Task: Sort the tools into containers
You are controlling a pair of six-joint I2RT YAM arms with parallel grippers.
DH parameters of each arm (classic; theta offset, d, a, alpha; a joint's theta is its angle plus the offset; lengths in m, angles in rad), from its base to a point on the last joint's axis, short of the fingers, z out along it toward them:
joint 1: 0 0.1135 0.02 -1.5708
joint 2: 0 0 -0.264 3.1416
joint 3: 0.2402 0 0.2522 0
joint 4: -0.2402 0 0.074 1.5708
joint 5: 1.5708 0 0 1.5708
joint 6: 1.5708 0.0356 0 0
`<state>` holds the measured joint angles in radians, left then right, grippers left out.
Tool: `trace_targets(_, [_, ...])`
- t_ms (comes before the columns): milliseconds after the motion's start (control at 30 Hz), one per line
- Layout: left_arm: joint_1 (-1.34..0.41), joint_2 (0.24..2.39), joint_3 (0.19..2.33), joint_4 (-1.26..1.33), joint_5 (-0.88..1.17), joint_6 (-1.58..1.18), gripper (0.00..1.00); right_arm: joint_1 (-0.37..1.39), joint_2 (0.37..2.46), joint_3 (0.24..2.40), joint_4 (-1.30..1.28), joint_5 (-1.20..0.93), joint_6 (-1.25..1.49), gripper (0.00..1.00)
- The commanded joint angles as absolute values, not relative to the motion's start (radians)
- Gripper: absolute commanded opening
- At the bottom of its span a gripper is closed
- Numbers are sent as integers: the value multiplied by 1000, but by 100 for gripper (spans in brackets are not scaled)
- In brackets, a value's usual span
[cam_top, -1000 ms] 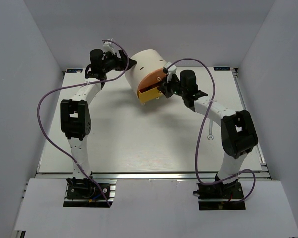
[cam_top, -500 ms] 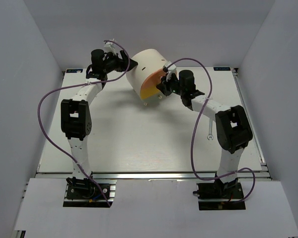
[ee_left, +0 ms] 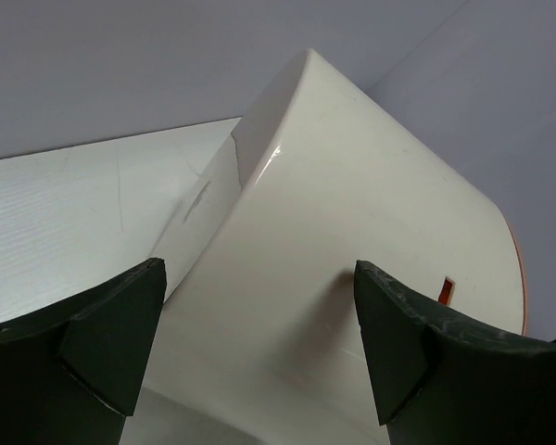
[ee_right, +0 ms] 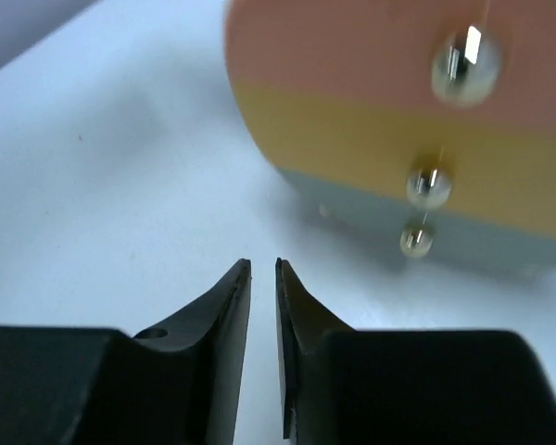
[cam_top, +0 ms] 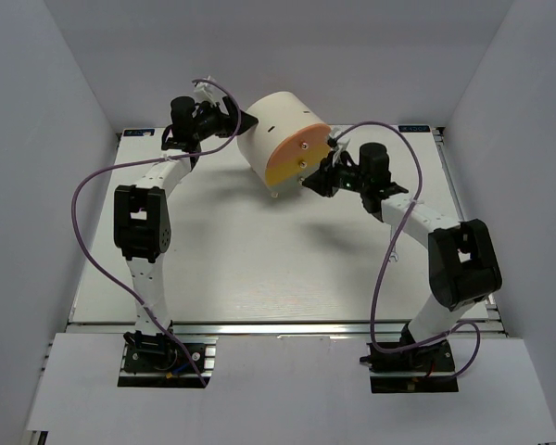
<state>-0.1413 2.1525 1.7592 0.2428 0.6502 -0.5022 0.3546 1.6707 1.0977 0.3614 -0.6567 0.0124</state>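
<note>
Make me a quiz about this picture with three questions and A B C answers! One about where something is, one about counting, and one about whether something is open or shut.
1. Where is the left gripper?
A. at the cream wall of the cabinet
B. at the table's near edge
C. on a knob

2. How many knobs are on the cabinet's front?
A. two
B. three
C. five

3. How are the drawers?
A. orange pulled out
B. yellow pulled out
C. all pushed in

Answers:
1 A: the left wrist view shows its open fingers facing the cream wall.
2 B: the right wrist view shows three shiny knobs in a row.
3 C: the coloured front is one flat face, with nothing sticking out.
</note>
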Motion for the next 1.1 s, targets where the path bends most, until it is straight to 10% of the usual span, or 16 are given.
trace_targets(0, [-146,2112,1729,202,640,-495,91,357,1718,1036,278,-542,121,22])
trace_targets(267, [-132,2097,1721,216,629,-518,92,354,1926,1141,274,-520,253,70])
trace_targets(1067, [-126,2092,1738,209,621,-525,93,334,2191,1368,650,-364,578,47])
